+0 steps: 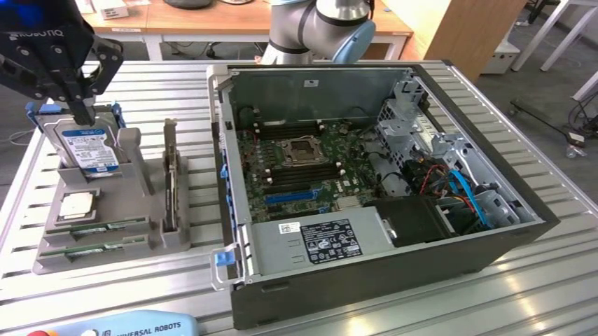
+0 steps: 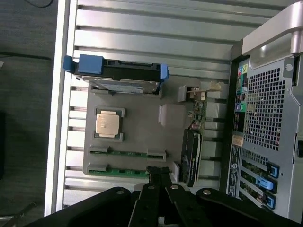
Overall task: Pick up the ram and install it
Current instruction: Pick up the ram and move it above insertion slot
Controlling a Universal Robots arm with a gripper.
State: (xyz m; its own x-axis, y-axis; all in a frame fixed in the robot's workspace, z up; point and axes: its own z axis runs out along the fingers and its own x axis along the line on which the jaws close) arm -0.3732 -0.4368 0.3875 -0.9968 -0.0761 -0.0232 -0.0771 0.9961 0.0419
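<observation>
Green ram [image 1: 103, 226] in grey holder [image 1: 66, 264], closed gripper [image 1: 84, 117] hovering above, apart.

Open air is lying all around the gripper [image 2: 159, 171], whose fingers [image 2: 153, 178] are pressing together well above the gray tray [image 2: 142, 113]. Below the fingertips, two ram sticks [image 2: 124, 153] are standing on edge in their slots, with nothing covering them from above. To one side of the fingers, an upright card [image 2: 191, 158] is standing on edge and walling that side off, and the computer case [image 2: 265, 118] is rising just past it. Ahead of the fingertips, beyond the low CPU [image 2: 108, 124], the hard drive [image 2: 118, 78] is standing tall across the tray's end.
</observation>
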